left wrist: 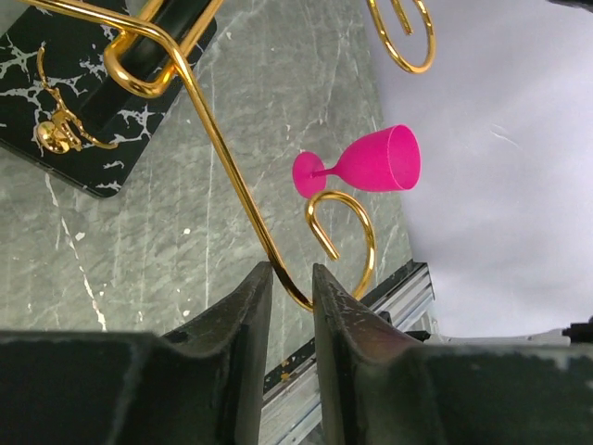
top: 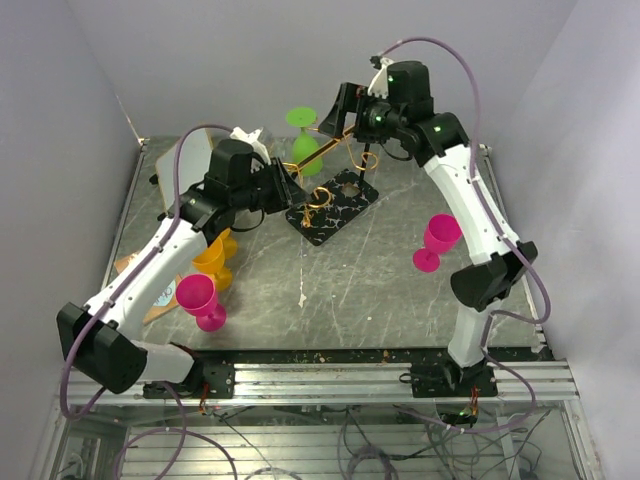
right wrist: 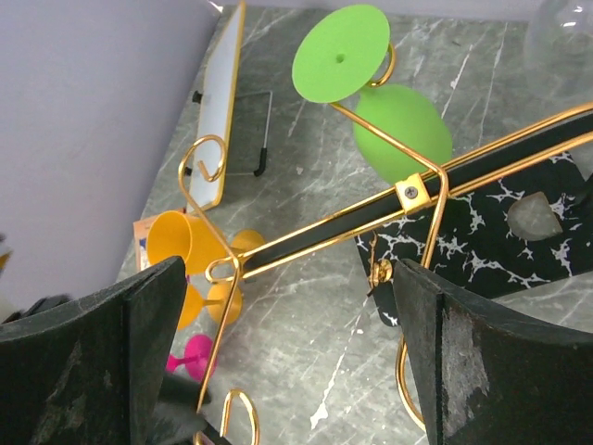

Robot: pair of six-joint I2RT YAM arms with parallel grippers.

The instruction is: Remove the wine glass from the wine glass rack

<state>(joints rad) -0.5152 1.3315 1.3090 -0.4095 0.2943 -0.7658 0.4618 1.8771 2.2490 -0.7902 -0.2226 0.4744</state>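
Note:
The wine glass rack (top: 335, 200) stands mid-table on its black veined base (left wrist: 88, 130), and its black post with gold wires (right wrist: 371, 215) shows in the right wrist view. A green wine glass (top: 305, 150) hangs upside down from a back hook, foot up (right wrist: 341, 54), bowl below (right wrist: 403, 130). My left gripper (top: 287, 190) is slightly open at a gold scroll wire (left wrist: 241, 199) of the rack, with the wire loose at the fingertips (left wrist: 292, 276). My right gripper (top: 342, 108) is wide open and empty above the rack, just right of the green glass, jaws either side of the post (right wrist: 289, 278).
A pink glass (top: 437, 240) stands right of the rack and also shows in the left wrist view (left wrist: 371, 162). Orange glasses (top: 213, 258) and another pink glass (top: 200, 300) stand at the front left. A gold-framed white board (right wrist: 211, 93) stands at the back left.

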